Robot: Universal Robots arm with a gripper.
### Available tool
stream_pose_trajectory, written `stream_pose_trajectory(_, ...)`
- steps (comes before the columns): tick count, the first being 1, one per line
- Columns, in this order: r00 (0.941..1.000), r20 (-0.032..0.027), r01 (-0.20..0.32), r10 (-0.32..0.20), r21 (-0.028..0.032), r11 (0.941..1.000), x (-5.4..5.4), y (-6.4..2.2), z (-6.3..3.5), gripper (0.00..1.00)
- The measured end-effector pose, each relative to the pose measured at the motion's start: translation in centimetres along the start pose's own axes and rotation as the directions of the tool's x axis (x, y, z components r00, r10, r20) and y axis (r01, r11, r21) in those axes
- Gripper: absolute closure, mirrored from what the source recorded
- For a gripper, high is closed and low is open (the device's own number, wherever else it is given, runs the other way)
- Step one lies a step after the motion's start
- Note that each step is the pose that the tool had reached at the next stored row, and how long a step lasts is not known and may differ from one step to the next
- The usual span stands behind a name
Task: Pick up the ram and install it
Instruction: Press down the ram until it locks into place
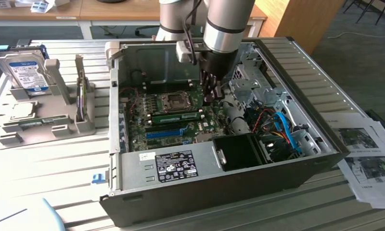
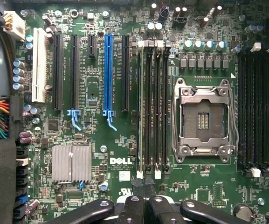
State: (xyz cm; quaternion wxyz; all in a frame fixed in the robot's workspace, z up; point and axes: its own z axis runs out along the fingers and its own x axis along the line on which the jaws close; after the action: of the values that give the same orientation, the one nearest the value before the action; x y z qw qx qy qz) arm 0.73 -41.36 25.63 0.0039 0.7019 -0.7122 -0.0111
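Exterior view: the arm is reaching down into the open computer case (image 1: 295,159) lying on the slatted surface (image 1: 51,163), with the claw (image 1: 210,89) hanging just above the motherboard (image 1: 179,127), beside the CPU socket (image 1: 175,100). The ram (image 1: 177,117), a narrow green stick, is lying along the memory slots between that socket and the blue expansion slot (image 1: 163,133), apparently already seated. In the wrist view it is showing edge-on at the outermost of four slots (image 2: 142,107), just beside the socket (image 2: 203,120). The claw's fingers (image 2: 135,207) are pressing together with nothing between them.

My judgement is that the stick may be sitting only partly home: a white latch (image 2: 139,174) at one end might be failing to click. Uneven downward pressure could be tilting it, straining the slot or board.
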Motion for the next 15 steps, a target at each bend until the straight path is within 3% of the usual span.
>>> stream_pose_trajectory(15, 1.0000, 0.0000, 0.000, 0.000, 0.0000, 1.0000, 0.0, -0.04, 1.67, 0.91)
